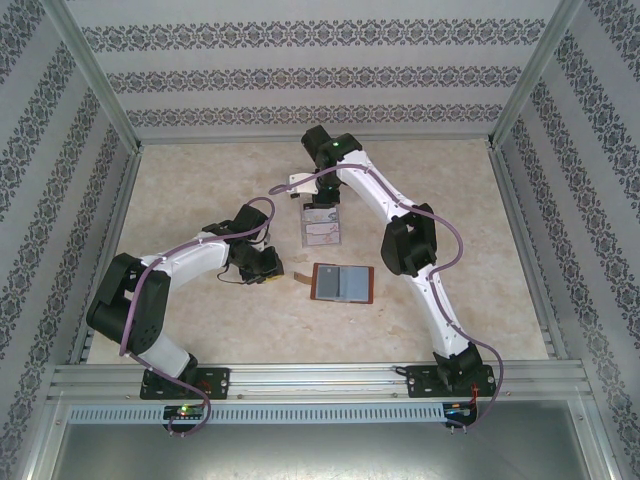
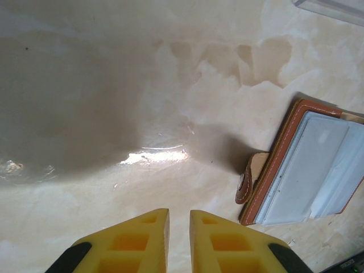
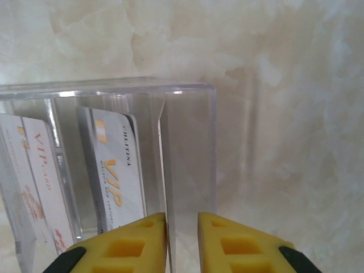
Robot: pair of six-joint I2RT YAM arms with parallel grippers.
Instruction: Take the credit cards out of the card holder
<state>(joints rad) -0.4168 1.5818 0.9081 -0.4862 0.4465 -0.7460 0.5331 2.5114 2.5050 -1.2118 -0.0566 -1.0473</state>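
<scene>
The card holder (image 1: 344,283) lies open on the table, reddish-brown leather (image 2: 272,183) round pale blue-grey panels (image 2: 318,165); whether a card lies among them I cannot tell. Its strap tab (image 2: 248,181) points left. My left gripper (image 1: 270,268) (image 2: 180,213) sits just left of the tab, fingers slightly apart and holding nothing. Two whitish credit cards (image 3: 116,170) (image 3: 37,176) with orange VIP print stand in the clear tray (image 3: 187,92). My right gripper (image 1: 318,200) (image 3: 182,216) hovers over the tray's back end, open, with a thin pale upright edge (image 3: 165,170) against its left finger.
The clear tray (image 1: 321,228) sits just behind the card holder, its corner (image 2: 335,8) at the top right of the left wrist view. Metal rails and patterned walls frame the marble table (image 1: 200,190). Bare table lies left and right of the pair.
</scene>
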